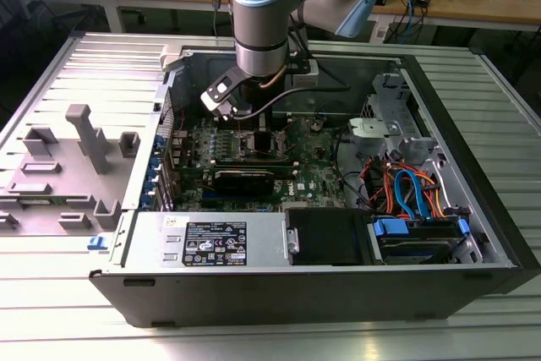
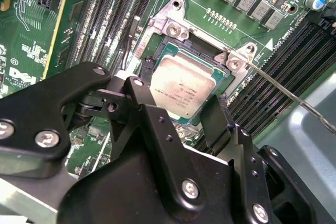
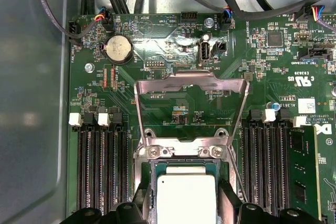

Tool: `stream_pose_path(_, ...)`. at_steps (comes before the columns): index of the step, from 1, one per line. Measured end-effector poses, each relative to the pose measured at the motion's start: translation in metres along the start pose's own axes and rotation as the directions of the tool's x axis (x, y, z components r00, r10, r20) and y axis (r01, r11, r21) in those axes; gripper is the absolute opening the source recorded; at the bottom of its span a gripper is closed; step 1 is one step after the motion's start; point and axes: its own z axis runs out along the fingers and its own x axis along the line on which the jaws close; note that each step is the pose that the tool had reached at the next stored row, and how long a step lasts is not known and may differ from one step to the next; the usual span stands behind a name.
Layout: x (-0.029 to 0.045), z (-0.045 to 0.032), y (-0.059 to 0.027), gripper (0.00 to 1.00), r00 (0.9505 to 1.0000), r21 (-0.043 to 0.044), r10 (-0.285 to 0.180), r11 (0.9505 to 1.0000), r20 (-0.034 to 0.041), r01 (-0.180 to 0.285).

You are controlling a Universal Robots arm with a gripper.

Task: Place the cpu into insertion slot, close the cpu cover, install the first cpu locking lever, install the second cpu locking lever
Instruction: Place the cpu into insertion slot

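So your cpu (image 3: 186, 195) sits in the insertion slot (image 2: 181, 29), with the gripper (image 2: 178, 95) around it; you cannot tell whether it is clamped or released. The cpu cover (image 3: 190, 78) stands open, and a locking lever (image 2: 286, 87) is unlatched.

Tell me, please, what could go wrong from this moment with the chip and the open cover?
1. The cpu is at the insertion slot with the gripper right over it. I cannot tell whether it lies flat, and a sideways drag could harm the slot.
2. The cpu cover stands open, and the thin locking lever runs close beside the gripper, so a careless move might catch either one.
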Motion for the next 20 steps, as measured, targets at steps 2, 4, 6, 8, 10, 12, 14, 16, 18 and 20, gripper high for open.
stream_pose_path(2,0.0001,-0.0006,0.0001,0.62,1.0000,-0.0001,0.000,1.0000,-0.0005,0.000)
stream_pose_path(4,0.0000,-0.0045,0.0004,0.62,1.0000,0.0027,0.000,1.0000,0.0000,0.000)
stream_pose_path(6,-0.0001,-0.0073,0.0009,0.62,1.0000,0.0056,0.000,1.0000,0.0001,0.000)
stream_pose_path(8,-0.0001,-0.0103,0.0014,0.62,1.0000,0.0103,0.000,0.9999,-0.0001,0.000)
stream_pose_path(10,-0.0001,-0.0140,0.0024,0.62,1.0000,0.0180,0.000,0.9998,0.0000,0.000)
stream_pose_path(12,-0.0002,-0.0166,0.0035,0.62,1.0000,0.0265,0.000,0.9996,0.0001,0.000)
stream_pose_path(14,-0.0002,-0.0187,0.0046,0.54,1.0000,0.0358,0.000,0.9994,0.0002,0.000)
stream_pose_path(16,-0.0002,-0.0207,0.0050,0.42,1.0000,0.0417,0.000,0.9991,0.0003,0.000)
stream_pose_path(18,-0.0002,-0.0227,0.0056,0.35,1.0000,0.0484,0.000,0.9988,0.0001,0.000)
stream_pose_path(20,-0.0002,-0.0227,0.0056,0.24,1.0000,0.0490,0.000,0.9988,0.0001,0.000)
